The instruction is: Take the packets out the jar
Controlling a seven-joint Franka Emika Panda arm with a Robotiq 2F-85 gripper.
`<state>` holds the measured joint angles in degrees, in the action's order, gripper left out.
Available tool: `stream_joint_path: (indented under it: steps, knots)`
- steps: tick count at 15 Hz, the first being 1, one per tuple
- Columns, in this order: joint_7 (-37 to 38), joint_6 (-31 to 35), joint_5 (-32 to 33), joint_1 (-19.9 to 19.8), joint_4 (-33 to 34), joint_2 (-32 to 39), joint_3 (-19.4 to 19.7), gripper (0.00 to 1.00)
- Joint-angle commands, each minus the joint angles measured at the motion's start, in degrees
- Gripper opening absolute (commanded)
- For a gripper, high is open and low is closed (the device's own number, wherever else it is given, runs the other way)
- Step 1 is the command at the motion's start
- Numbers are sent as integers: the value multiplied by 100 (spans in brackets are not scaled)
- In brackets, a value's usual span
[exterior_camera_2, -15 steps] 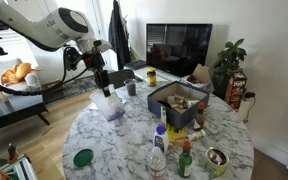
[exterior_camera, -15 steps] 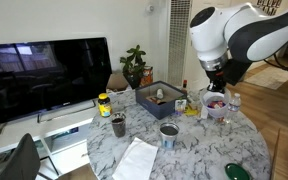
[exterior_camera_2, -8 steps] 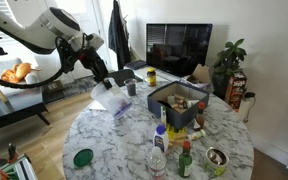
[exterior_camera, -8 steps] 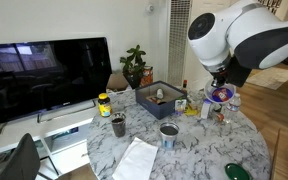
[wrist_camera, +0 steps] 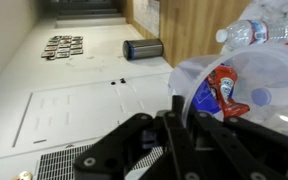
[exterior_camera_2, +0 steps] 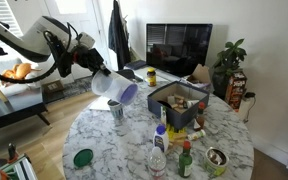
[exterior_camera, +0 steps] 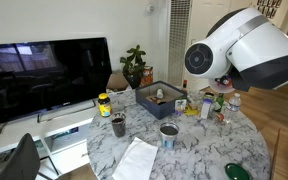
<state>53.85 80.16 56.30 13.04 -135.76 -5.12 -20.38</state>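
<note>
My gripper (exterior_camera_2: 101, 77) is shut on the rim of the jar (exterior_camera_2: 115, 88), a translucent lavender-white container. It holds the jar in the air above the marble table (exterior_camera_2: 114, 140), tipped on its side with the base pointing down and sideways. In the wrist view the jar (wrist_camera: 264, 100) fills the right side, with the finger (wrist_camera: 176, 108) clamped on its wall. A red packet (wrist_camera: 224, 88) lies inside against the wall. In an exterior view the big arm (exterior_camera: 239, 50) covers most of the jar.
A dark cup (exterior_camera_2: 117, 110) stands on the table away from the jar, also seen in an exterior view (exterior_camera: 118, 124). A grey tin (exterior_camera: 169, 134), a blue box (exterior_camera_2: 177, 100), bottles (exterior_camera_2: 156, 158), a green lid (exterior_camera_2: 82, 157) and a white cloth (exterior_camera: 137, 158) lie around.
The jar has gone from upright near the table to raised and tipped on its side. The arm has moved up and tilted with it.
</note>
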Motion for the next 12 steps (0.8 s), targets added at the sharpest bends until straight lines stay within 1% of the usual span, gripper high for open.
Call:
stream_joint_path:
  steps: [1, 7, 12]
  knots:
    - [273, -800, 743, 251, 106, 418, -40, 1]
    - [469, -1990, 1896, 540, 89, 877, -50, 1]
    - [592, -3045, 2810, 691, 29, 1233, -25, 1]
